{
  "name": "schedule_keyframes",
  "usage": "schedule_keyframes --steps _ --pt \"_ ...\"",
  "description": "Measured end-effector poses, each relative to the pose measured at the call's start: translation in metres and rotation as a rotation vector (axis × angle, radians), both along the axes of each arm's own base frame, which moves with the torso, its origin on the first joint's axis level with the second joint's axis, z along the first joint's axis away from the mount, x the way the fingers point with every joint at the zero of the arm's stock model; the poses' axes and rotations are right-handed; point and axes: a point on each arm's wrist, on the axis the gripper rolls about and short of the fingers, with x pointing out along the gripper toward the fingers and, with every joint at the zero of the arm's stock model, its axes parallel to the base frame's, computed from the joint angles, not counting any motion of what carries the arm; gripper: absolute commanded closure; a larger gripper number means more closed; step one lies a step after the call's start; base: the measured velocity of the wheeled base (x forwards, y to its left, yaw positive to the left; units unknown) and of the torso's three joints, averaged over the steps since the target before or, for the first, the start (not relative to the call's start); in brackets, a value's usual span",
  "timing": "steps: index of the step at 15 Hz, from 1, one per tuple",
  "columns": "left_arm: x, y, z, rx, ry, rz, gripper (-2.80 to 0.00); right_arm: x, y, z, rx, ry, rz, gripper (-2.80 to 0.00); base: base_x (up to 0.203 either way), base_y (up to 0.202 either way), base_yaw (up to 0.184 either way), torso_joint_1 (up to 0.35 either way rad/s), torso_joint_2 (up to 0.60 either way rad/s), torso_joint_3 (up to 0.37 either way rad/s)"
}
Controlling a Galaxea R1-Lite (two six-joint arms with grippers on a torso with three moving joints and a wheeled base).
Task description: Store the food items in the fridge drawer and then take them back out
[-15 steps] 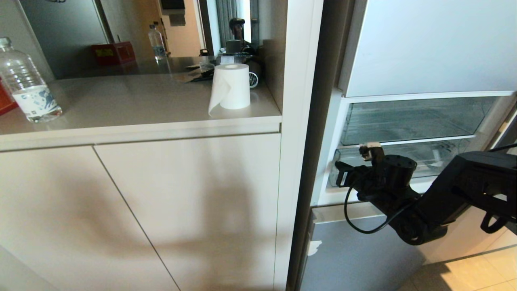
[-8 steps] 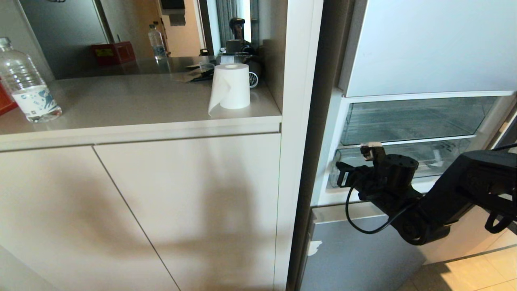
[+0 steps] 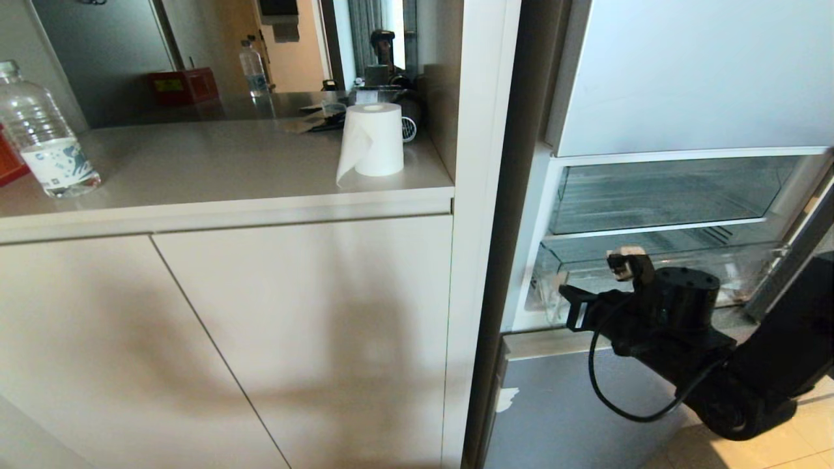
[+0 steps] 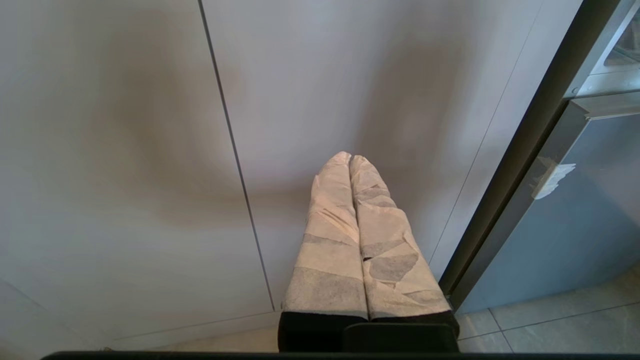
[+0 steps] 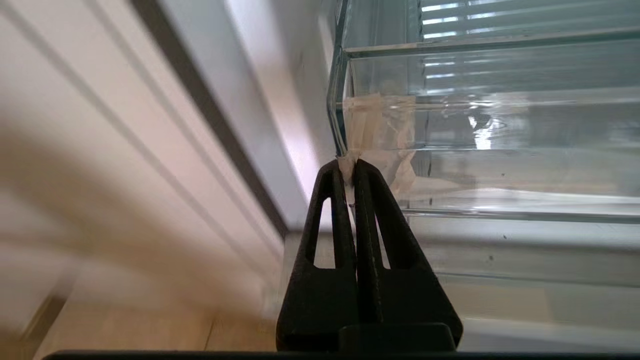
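Head view: your right claw (image 3: 565, 306) sits lower right of the frame, at the left front corner of the fridge drawer (image 3: 651, 257), the lower of two clear bins in the pale fridge (image 3: 684, 78). The drawer's front leans out past the fridge frame. No fruit shows in either bin. Centre left, a worktop (image 3: 195, 169) carries a paper roll (image 3: 373, 139) and, at the far left, a water bottle (image 3: 40, 133). Below it are plain cabinet doors (image 3: 260, 339).

Left wrist view: your left claw (image 4: 351, 162) is pressed together, its taped fingers (image 4: 330, 225) touching along their length, holding nothing. It points at the cabinet doors (image 4: 125, 150), with the fridge's blue-grey lower front (image 4: 565, 225) at the right of the frame.

Right wrist view: your right claw (image 5: 350, 167) is pinched tight on a strip of tape (image 5: 372, 130) stuck at the drawer's (image 5: 475, 130) corner edge. The clear stepped lip fills the upper right of the frame; ribbed lines show through it.
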Motion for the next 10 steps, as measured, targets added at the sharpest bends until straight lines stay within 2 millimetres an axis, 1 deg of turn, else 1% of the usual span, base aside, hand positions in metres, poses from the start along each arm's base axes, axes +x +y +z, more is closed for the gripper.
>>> schedule_keyframes --steps 1,3,7,9,10 --pt "0.000 0.000 0.000 0.000 0.000 0.000 0.00 -0.011 -0.003 0.002 -0.004 0.013 0.000 -2.80 0.000 0.000 0.000 0.000 0.00 0.000" --pt "0.000 0.000 0.000 0.000 0.000 0.000 0.00 -0.033 -0.009 0.011 -0.005 0.016 -0.002 -2.80 0.000 0.000 0.000 0.000 0.00 0.000" --pt "0.000 0.000 0.000 0.000 0.000 0.000 0.00 -0.089 -0.023 0.038 0.001 0.009 -0.009 -2.80 0.000 0.000 0.000 0.000 0.00 0.000" --pt "0.000 0.000 0.000 0.000 0.000 0.000 0.00 -0.112 -0.033 0.054 -0.004 0.010 -0.052 -2.80 0.000 0.000 0.000 0.000 0.00 0.000" --pt "0.000 0.000 0.000 0.000 0.000 0.000 0.00 -0.120 -0.039 0.062 -0.014 0.024 -0.095 -2.80 0.000 0.000 0.000 0.000 0.00 0.000"
